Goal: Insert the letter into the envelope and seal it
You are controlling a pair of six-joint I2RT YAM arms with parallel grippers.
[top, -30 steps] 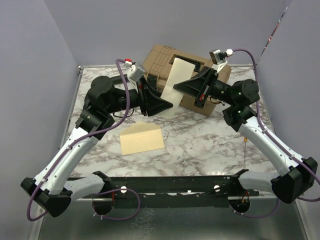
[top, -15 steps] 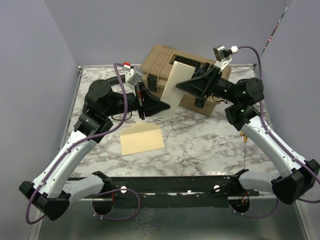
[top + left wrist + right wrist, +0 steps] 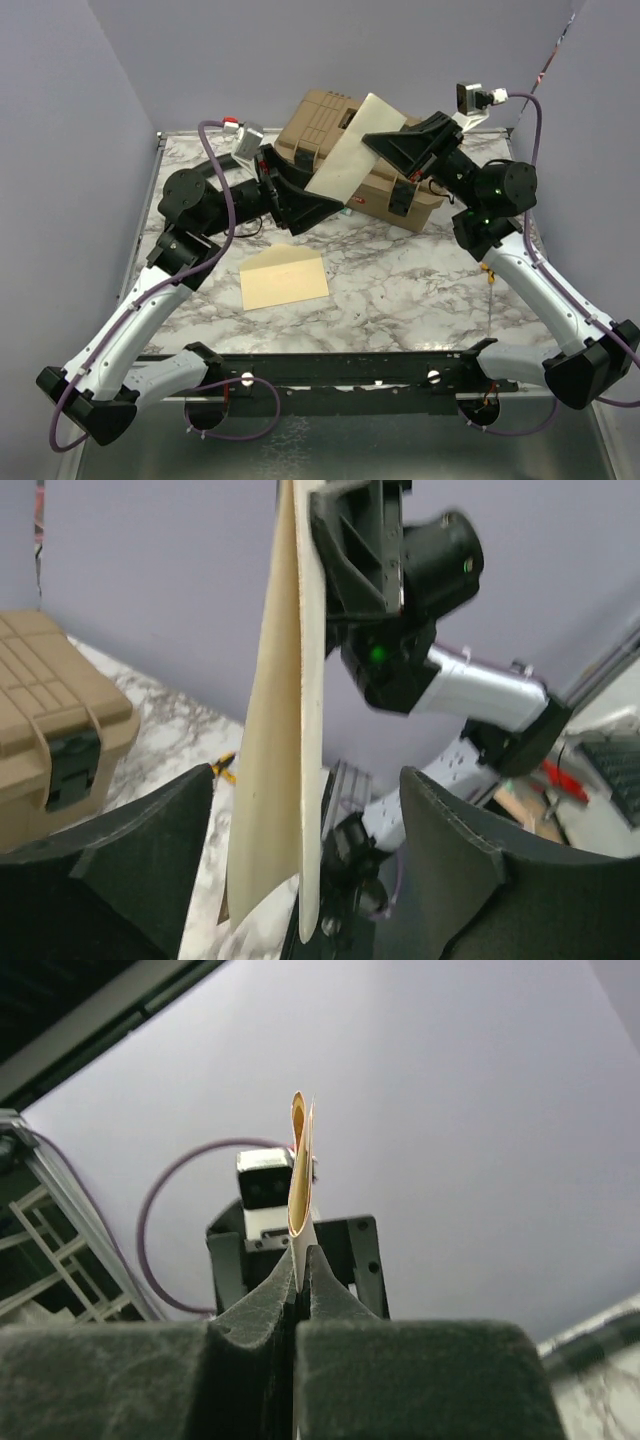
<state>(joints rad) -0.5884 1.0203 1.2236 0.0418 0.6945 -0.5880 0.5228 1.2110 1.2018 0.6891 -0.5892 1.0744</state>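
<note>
The pale letter [image 3: 350, 150] is held up in the air in front of the toolbox, tilted, with its top end to the right. My right gripper [image 3: 388, 140] is shut on its upper end; in the right wrist view the fingertips [image 3: 300, 1256] pinch the letter [image 3: 300, 1175], whose two layers bulge apart above them. My left gripper [image 3: 318, 205] stands open around its lower end. In the left wrist view the letter [image 3: 280, 740] hangs edge-on between the wide-apart jaws [image 3: 305, 772], touching neither. The browner envelope [image 3: 284, 278] lies flat on the marble table, near the left arm.
A tan toolbox [image 3: 318, 125] stands at the back of the table [image 3: 400, 270], right behind the raised letter. A small yellow object [image 3: 489, 275] lies by the right arm. A black rail [image 3: 340, 378] runs along the near edge. Purple walls close in both sides.
The right gripper has lifted the letter's upper end up and to the right, so it leans more. The left gripper has let go of the lower end and now stands open.
</note>
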